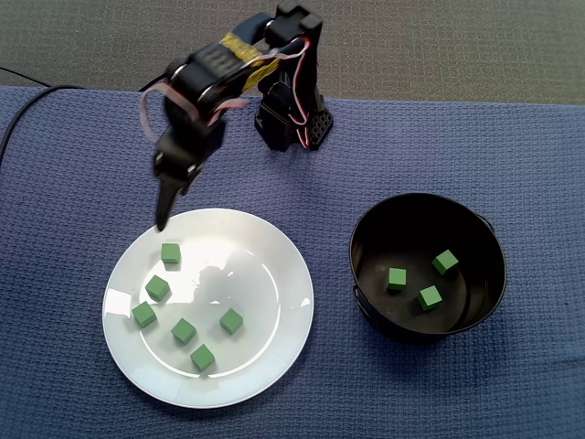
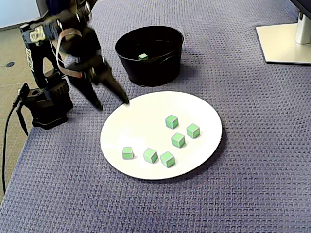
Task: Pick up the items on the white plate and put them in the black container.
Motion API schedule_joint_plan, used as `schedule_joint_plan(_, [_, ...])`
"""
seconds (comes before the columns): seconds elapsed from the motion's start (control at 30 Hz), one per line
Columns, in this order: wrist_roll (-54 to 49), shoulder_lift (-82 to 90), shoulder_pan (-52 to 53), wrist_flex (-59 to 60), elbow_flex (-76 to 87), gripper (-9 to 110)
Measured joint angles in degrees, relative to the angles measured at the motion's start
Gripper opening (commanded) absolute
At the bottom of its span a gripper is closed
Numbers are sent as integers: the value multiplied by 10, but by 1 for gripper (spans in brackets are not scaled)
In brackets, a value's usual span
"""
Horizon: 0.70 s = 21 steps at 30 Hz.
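Fingers (image 2: 116,90) blurred, spread at plate (image 2: 146,121) rim; container (image 2: 146,73) wall hides cubes (image 1: 429,297).

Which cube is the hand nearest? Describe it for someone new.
In a fixed view, find the white plate left of the black container. The target is the green cube just below the hand. It is the topmost of six, apart from the rest.

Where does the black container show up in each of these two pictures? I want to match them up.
In a fixed view: the black container is at the right, level with the white plate on its left.
In a fixed view: the black container is at top centre, just behind the white plate.
Shared landmark: the white plate carrying six green cubes, beside the container in both.
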Motion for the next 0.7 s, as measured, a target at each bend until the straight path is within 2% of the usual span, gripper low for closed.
schedule_joint_plan(0.17, [-15, -93, 21, -40, 7, 31])
schedule_joint_plan(0.7, [-61, -272, 2, -42, -81, 29])
